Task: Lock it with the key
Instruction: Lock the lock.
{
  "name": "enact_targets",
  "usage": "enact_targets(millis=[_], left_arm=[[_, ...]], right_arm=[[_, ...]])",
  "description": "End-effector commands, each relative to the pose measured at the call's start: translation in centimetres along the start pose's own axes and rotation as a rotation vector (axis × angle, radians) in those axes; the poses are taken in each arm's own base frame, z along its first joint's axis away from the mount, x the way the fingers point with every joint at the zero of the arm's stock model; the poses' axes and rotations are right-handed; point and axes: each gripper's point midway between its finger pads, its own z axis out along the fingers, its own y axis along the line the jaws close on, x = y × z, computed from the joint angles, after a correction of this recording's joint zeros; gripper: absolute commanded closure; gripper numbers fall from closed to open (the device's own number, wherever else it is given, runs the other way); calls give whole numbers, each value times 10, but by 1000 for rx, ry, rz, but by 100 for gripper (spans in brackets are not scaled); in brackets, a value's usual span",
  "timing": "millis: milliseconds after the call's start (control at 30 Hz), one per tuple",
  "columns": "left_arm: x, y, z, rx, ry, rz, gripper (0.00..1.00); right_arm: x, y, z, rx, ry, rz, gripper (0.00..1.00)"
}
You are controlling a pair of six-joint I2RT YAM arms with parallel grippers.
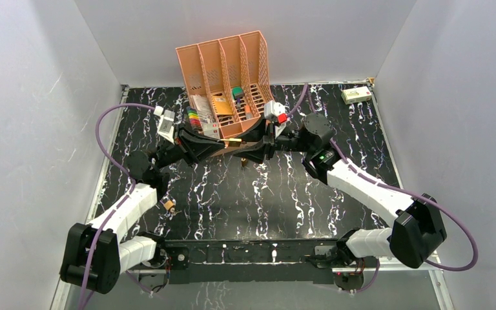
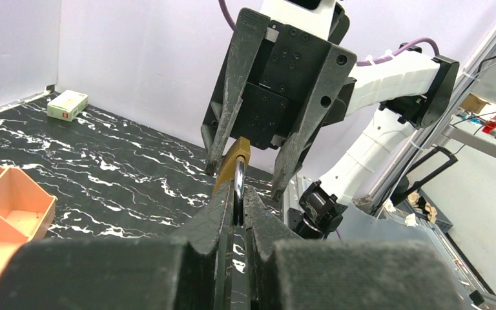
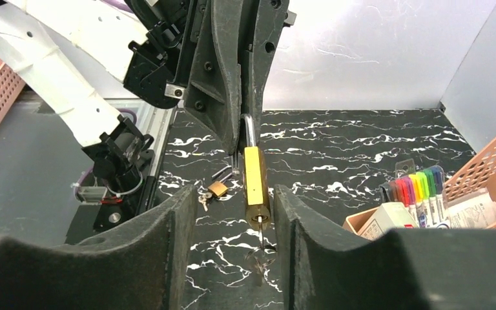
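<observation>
A long brass padlock [image 3: 256, 184] hangs level above the table, and my left gripper [image 2: 237, 194] is shut on its steel shackle [image 2: 239, 184]. The key [image 3: 259, 234] sticks out of the padlock's near end, with a small ring dangling under it. My right gripper [image 3: 234, 190] is open, one finger on each side of that end. The right finger stands close to the brass body and the left finger is well clear. From above, the two grippers meet at the padlock [image 1: 232, 141] in front of the orange organizer.
An orange file organizer [image 1: 226, 71] stands at the back behind the grippers, with coloured markers [image 3: 416, 187] and small boxes beside it. A small brass padlock [image 3: 217, 188] with keys lies on the table by the left arm. A pale box [image 1: 356, 95] sits at the far right corner.
</observation>
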Motion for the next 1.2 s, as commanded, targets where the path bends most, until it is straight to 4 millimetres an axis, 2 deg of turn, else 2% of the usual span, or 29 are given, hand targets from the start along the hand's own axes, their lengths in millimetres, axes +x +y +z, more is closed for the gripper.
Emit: enact_targets(millis=[0, 67, 100, 133, 167, 400, 433, 533, 567, 700, 833, 900, 1067, 1167], left_arm=[[-16, -16, 2, 43, -58, 104, 100], [-16, -16, 1, 42, -59, 107, 100], [-17, -16, 1, 41, -61, 108, 100], [-17, -15, 1, 39, -63, 110, 100], [-17, -15, 1, 40, -63, 112, 100], [-16, -16, 0, 34, -64, 93, 100], [-16, -15, 1, 31, -62, 79, 92], [-14, -16, 2, 35, -25, 26, 6], [-14, -18, 4, 45, -8, 14, 2], [-17, -29, 6, 82, 37, -29, 2], [-15, -35, 6, 113, 79, -64, 2], [-14, -39, 6, 137, 100, -82, 9], [-5, -43, 8, 195, 142, -138, 40], [1, -41, 10, 220, 149, -176, 49]], right_arm=[[-32, 0, 6, -32, -67, -61, 50], [-29, -1, 8, -39, -49, -42, 59], [-28, -2, 9, -43, -37, -28, 68], [-25, -3, 10, -47, -20, -10, 91], [-24, -4, 12, -51, -3, 10, 100], [-25, -1, 10, -71, 70, 146, 100], [-25, -1, 7, -75, 78, 168, 100], [-27, 2, -8, -142, 99, 238, 100], [-28, 4, -14, -169, 107, 256, 100], [-28, 12, -36, -257, 142, 315, 100], [-26, 24, -46, -342, 160, 344, 100], [-26, 28, -47, -368, 159, 348, 100], [-24, 25, -46, -382, 165, 368, 100], [-26, 24, -45, -389, 166, 371, 100]])
